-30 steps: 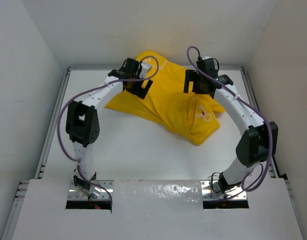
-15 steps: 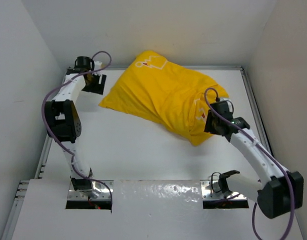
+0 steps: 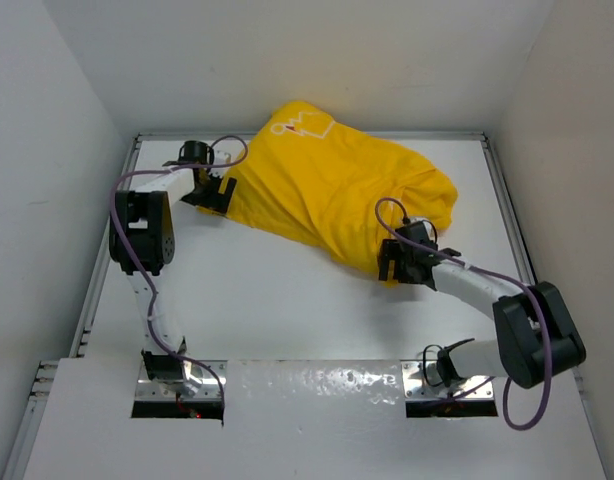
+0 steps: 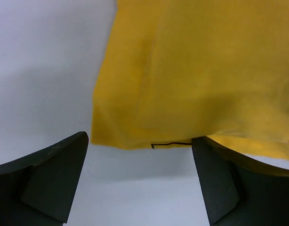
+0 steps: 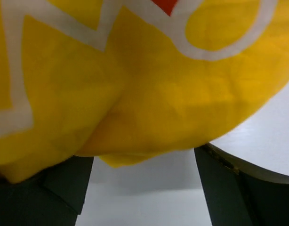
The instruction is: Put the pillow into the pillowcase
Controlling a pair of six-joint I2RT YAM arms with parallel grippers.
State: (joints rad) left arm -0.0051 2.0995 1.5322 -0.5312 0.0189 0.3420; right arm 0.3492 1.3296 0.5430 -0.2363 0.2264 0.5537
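The bright yellow pillowcase [image 3: 337,195] lies puffed up across the far middle of the table, white cartoon print on its far end and near right corner. No pillow shows. My left gripper [image 3: 223,194] sits low at the case's left corner, open, with the yellow edge [image 4: 196,70] just ahead of its fingers [image 4: 50,174] and bare table between them. My right gripper [image 3: 391,262] is at the case's near right corner, open. There the fabric [image 5: 135,94] hangs over its left finger [image 5: 55,188], and nothing is pinched.
White walls close in the table on the left, back and right, with a metal rail [image 3: 107,250] along the left edge and another along the right [image 3: 512,220]. Purple cables [image 3: 122,200] loop off both arms. Bare white tabletop [image 3: 277,310] lies in front of the case.
Both grippers were over the case a second ago, then swung out to its sides. Now the left is at its left corner and the right at its near right corner.
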